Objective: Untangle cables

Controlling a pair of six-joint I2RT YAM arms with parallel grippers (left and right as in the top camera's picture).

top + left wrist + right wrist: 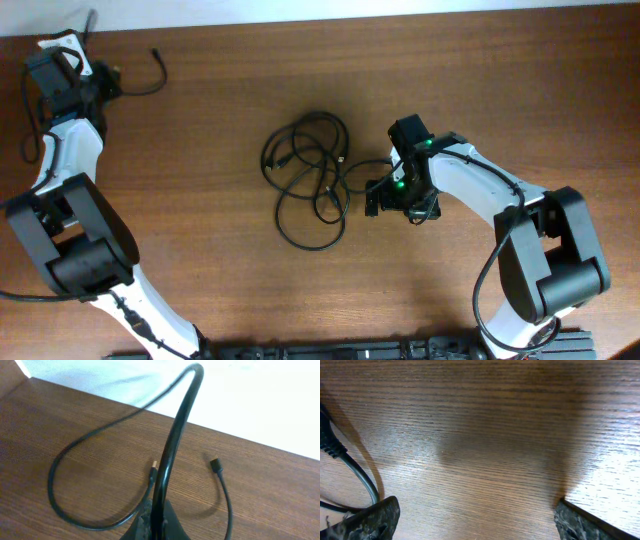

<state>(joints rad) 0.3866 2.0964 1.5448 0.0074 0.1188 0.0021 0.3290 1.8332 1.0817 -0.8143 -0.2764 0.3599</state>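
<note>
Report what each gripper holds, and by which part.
Left gripper pinches a black cable along its cord, not at a plug. Right gripper is open over bare table and holds nothing.

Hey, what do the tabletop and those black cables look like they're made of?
Tabletop: wood or wood-look laminate, brown with straight grain lines and a soft satin sheen; the look alone cannot settle which.
Cable tangle: black jacket, likely rubber or soft plastic, smooth, bending in loose loops.
Separate cable: same black jacket, slightly glossy. Its plug tip seems metal, from a yellowish glint.
</note>
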